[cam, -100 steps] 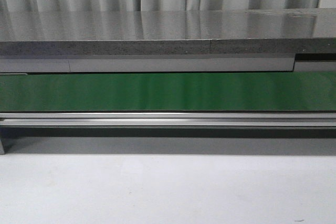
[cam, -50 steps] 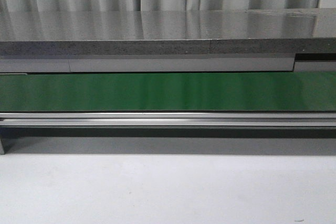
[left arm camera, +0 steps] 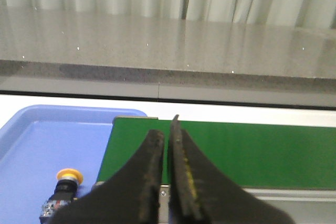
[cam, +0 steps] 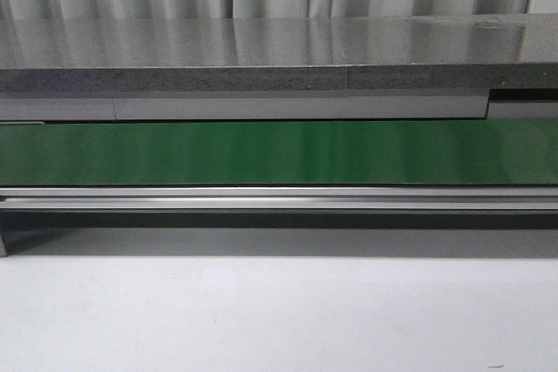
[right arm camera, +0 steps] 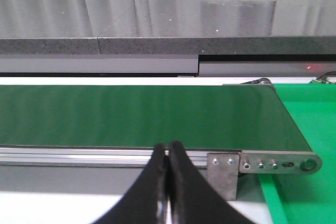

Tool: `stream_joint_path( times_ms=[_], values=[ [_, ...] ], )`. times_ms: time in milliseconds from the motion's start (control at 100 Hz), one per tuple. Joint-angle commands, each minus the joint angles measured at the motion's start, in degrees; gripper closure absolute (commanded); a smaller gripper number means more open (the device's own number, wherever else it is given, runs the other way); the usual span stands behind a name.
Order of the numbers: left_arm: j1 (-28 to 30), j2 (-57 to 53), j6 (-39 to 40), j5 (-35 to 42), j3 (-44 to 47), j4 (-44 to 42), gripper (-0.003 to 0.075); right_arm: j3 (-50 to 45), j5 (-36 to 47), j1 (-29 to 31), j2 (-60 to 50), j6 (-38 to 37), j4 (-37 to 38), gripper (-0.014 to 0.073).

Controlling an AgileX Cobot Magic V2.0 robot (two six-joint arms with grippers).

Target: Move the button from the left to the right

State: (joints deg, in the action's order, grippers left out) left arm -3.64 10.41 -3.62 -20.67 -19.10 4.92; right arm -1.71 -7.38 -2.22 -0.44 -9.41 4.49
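Note:
The button (left arm camera: 64,184), with a yellow-orange cap and a black body, lies in a blue tray (left arm camera: 31,140) in the left wrist view, beside the end of the green conveyor belt (left arm camera: 252,150). My left gripper (left arm camera: 167,130) hangs over the belt's end, apart from the button, its fingers nearly touching with nothing between them. My right gripper (right arm camera: 168,148) is shut and empty in front of the belt's rail (right arm camera: 105,156), near the belt's other end. Neither the button nor a gripper shows in the front view.
The green belt (cam: 279,152) runs across the front view behind an aluminium rail (cam: 279,198), with a grey stone counter (cam: 261,50) behind it. A bright green surface (right arm camera: 310,114) lies past the belt's right end. White tabletop (cam: 279,311) lies in front.

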Motion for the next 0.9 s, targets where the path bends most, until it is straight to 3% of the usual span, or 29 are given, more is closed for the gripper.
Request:
stream_joint_path(
  times_ms=[0,240,760,820,890],
  values=[
    [0.22,6.29,0.53,-2.84,-7.40,0.79,0.0715,0.02,4.78,0.10,-0.98,0.25,-0.13,0.0661],
    [0.22,20.25,0.53,-15.83,-19.66,0.79,0.0715,0.02,4.78,0.10,-0.98,0.25,-0.13,0.0661],
    [0.22,29.64,0.53,-17.65,-21.42,1.34,0.0711,0.02,4.78,0.10,-0.98,0.25,-0.13,0.0661],
    [0.22,29.64,0.53,-17.85,-21.42,1.34,0.0680,0.02,4.78,0.10,-0.98,0.25,-0.13,0.0661],
    [0.22,29.64,0.53,-18.24,-21.42,1.34,0.0585,0.02,4.78,0.10,-0.98,0.25,-0.13,0.0661]
  ],
)
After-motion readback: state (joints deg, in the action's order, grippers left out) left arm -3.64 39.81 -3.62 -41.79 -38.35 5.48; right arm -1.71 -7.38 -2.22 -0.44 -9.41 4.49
